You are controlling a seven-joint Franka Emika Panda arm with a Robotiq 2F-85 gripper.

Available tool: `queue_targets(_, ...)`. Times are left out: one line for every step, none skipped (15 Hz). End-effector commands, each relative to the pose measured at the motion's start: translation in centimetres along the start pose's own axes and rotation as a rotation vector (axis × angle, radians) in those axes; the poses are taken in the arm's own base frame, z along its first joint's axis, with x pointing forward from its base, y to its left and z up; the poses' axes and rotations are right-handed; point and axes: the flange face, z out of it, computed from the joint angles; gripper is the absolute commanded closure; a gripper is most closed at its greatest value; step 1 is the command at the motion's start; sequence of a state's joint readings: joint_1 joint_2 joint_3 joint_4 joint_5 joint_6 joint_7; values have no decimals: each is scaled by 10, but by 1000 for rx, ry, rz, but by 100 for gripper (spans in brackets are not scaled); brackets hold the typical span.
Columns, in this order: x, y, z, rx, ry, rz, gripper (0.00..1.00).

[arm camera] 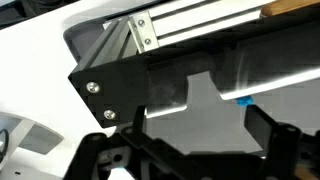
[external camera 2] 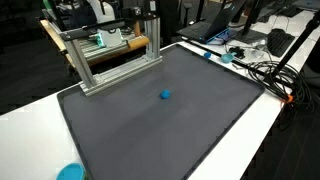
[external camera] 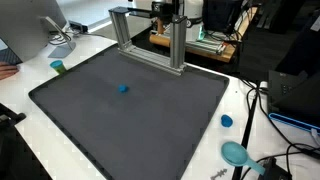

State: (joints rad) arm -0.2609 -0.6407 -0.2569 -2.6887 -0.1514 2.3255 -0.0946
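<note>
A small blue object (external camera: 123, 88) (external camera 2: 165, 96) lies alone near the middle of a dark grey mat (external camera: 130, 120) (external camera 2: 150, 130). An aluminium frame (external camera: 150, 40) (external camera 2: 110, 55) stands along the mat's far edge. My gripper (external camera: 165, 12) hangs high behind that frame, well away from the blue object. In the wrist view the gripper (arm camera: 200, 140) is open, with nothing between its dark fingers (arm camera: 270, 130). The frame's rail (arm camera: 200, 30) and a black corner bracket (arm camera: 110, 90) fill the top of that view. The blue object (arm camera: 243, 100) peeks out just below the rail.
On the white table around the mat are a green cup (external camera: 58, 67), a blue cap (external camera: 227, 121) and a teal scoop (external camera: 237, 153) (external camera 2: 70, 172). Cables (external camera 2: 270, 75) trail along one side. Monitors and lab gear stand behind the frame.
</note>
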Motion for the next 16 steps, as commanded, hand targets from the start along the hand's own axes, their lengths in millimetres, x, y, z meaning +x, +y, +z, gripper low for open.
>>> queue_targets(0, 0, -1, 0, -1, 0, 0)
queue_targets(0, 0, -1, 0, -1, 0, 0)
queue_targets(0, 0, -1, 0, -1, 0, 0)
queue_targets(0, 0, -1, 0, -1, 0, 0)
queue_targets(0, 0, -1, 0, -1, 0, 0)
queue_targets(0, 0, -1, 0, -1, 0, 0)
queue_targets(0, 0, -1, 0, -1, 0, 0)
queue_targets(0, 0, -1, 0, -1, 0, 0)
queue_targets(0, 0, -1, 0, -1, 0, 0)
queue_targets(0, 0, -1, 0, -1, 0, 0)
queue_targets(0, 0, -1, 0, -1, 0, 0)
queue_targets(0, 0, -1, 0, -1, 0, 0)
queue_targets(0, 0, -1, 0, -1, 0, 0)
queue_targets(0, 0, -1, 0, -1, 0, 0)
queue_targets(-1, -6, -5, 0, 8, -6, 0)
queue_targets(-3, -11, -15, -4, 0, 0, 0)
